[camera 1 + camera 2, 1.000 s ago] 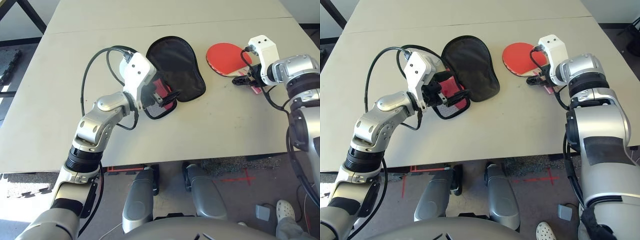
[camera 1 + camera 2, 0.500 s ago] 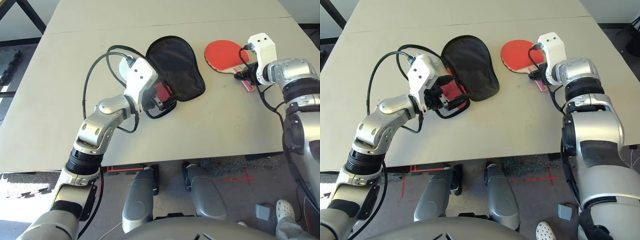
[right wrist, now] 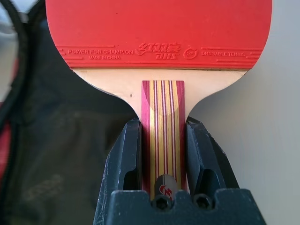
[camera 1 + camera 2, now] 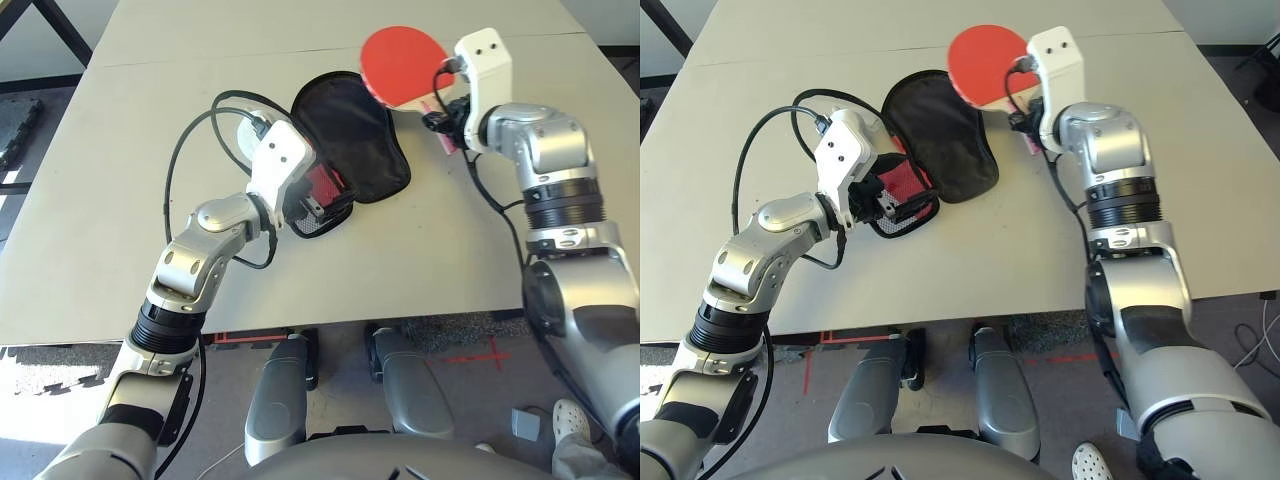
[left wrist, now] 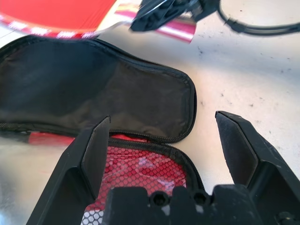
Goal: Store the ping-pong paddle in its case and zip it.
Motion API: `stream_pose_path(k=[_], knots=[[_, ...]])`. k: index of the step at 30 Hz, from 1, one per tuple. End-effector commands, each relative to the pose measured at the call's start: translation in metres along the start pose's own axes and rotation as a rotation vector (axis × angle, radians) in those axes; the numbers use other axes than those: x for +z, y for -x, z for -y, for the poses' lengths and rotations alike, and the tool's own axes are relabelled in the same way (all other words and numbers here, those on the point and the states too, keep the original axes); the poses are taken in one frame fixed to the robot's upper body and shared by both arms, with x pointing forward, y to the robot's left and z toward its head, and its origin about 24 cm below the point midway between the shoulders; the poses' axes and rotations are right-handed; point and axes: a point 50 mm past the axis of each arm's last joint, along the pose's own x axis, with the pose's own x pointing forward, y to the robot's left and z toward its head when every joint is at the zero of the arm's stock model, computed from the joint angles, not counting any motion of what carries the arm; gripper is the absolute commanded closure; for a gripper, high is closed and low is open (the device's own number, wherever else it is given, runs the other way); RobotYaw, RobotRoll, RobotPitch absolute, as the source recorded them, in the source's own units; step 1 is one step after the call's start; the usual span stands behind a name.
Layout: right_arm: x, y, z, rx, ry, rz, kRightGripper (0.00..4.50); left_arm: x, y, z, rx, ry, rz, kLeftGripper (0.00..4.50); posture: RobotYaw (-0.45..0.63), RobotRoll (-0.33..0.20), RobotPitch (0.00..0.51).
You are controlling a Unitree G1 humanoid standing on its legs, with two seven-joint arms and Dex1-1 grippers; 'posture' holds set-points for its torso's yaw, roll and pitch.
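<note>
Held by striped handle in right gripper (image 3: pixel 163 154), jaws clamped on ping-pong paddle (image 4: pixel 403 66), raised beside opened case (image 4: pixel 352 135), long axis slanting (red face toward table's far left), left gripper (image 5: pixel 161 145) at case, jaws apart.

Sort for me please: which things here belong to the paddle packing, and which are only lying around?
For the job:
- paddle, in the right gripper
- case, open on the table
- left gripper, open over the case

Just around:
- whitish round lump
- grey box on the floor
</note>
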Motion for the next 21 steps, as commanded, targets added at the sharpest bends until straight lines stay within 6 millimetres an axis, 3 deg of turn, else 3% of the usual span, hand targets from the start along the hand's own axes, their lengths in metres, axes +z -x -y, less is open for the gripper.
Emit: stream_pose_path(k=[1,11,21], knots=[[-0.002,-0.005,-0.013,0.015,-0.004,0.006,3.38,-0.001,0.003,0.004,-0.005,-0.013,-0.009,0.0,0.16,0.0,0.238],[-0.013,-0.02,-0.038,0.051,-0.033,-0.055,3.38,-0.003,0.006,0.005,0.012,-0.012,-0.019,0.0,0.18,0.0,0.239],[-0.033,-0.024,-0.042,0.027,-0.067,-0.151,3.38,-0.003,0.006,0.007,0.007,-0.009,-0.02,0.0,0.18,0.0,0.241]])
